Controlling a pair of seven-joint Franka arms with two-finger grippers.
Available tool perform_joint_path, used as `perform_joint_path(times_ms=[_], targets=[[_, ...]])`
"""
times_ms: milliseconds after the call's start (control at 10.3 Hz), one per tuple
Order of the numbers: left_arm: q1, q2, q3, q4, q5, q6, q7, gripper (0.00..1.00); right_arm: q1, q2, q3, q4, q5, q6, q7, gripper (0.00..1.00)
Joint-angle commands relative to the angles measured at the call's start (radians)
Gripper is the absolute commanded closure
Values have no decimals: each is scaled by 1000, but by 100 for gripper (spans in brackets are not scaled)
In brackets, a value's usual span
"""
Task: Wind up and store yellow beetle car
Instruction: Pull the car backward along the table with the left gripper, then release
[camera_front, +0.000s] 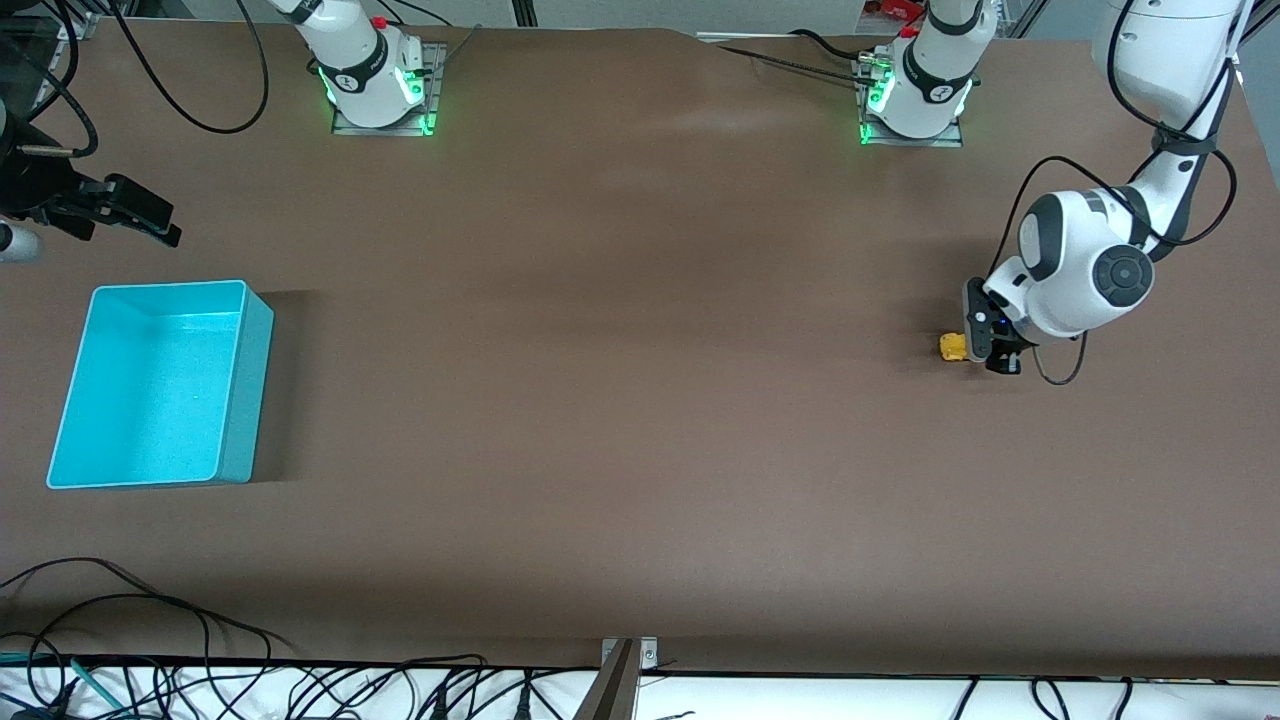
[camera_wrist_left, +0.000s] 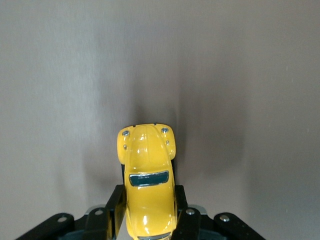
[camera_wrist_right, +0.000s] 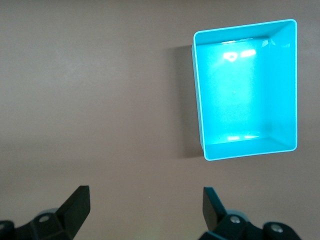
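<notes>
The yellow beetle car (camera_front: 953, 347) (camera_wrist_left: 148, 175) is down at the brown table near the left arm's end. My left gripper (camera_front: 985, 352) (camera_wrist_left: 149, 210) is shut on it, a black finger pressed against each side of its rear half while the nose sticks out past the fingertips. My right gripper (camera_front: 150, 218) (camera_wrist_right: 146, 202) waits open up in the air at the right arm's end of the table, with nothing between its fingers. Its wrist view looks down on the bare table and the cyan bin.
A cyan bin (camera_front: 235, 375) (camera_wrist_right: 200, 95) with nothing inside stands at the right arm's end of the table. Cables run along the table edge nearest the front camera (camera_front: 200, 660). The two arm bases (camera_front: 375, 90) (camera_front: 915, 100) stand at the edge farthest from it.
</notes>
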Motion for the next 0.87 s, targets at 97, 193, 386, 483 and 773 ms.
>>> perform_joint_path(times_ms=[97,193,386,483,773], targets=[[17,60,42,11,-18,56,133,100,-1,0,0,13,6,-8,6,0],[19,61,54,12,-17,58,138,99,-1,0,0,13,8,-8,6,0],[22,61,68,14,-17,59,159,99,-1,0,0,13,8,-8,6,0],[21,60,68,14,-19,59,159,98,-1,0,0,13,8,-8,6,0],[13,50,65,24,-32,55,146,12,-1,0,0,13,8,-10,8,0]])
